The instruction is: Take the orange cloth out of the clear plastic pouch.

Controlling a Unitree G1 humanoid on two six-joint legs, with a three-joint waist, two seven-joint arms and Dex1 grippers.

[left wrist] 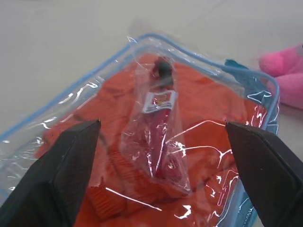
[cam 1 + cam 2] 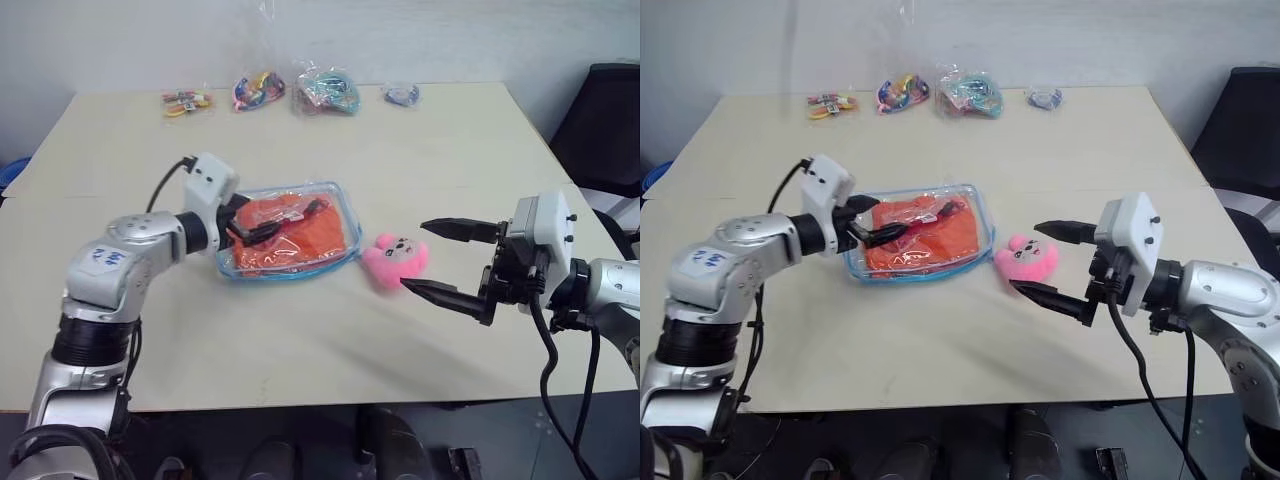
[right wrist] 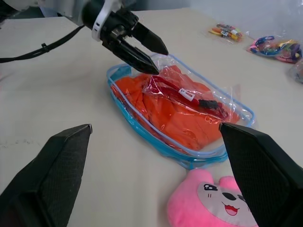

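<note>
The clear plastic pouch [image 2: 335, 190] with light-blue edging lies flat at the middle of the table, and the orange cloth [image 2: 310, 238] is folded inside it. On top of the pouch lies a small clear packet with a red item [image 1: 161, 127]. My left gripper [image 2: 262, 218] hovers open at the pouch's left end, its fingers [image 1: 61, 165] spread to either side of the small packet. My right gripper [image 2: 415, 255] is open to the right of the pouch, its tips on either side of a pink plush toy [image 2: 395, 262]. It holds nothing.
Several small clear bags of colourful items [image 2: 258, 90] line the table's far edge. A black chair [image 2: 605, 130] stands beyond the right edge. The pink toy [image 3: 213, 203] lies just off the pouch's right end.
</note>
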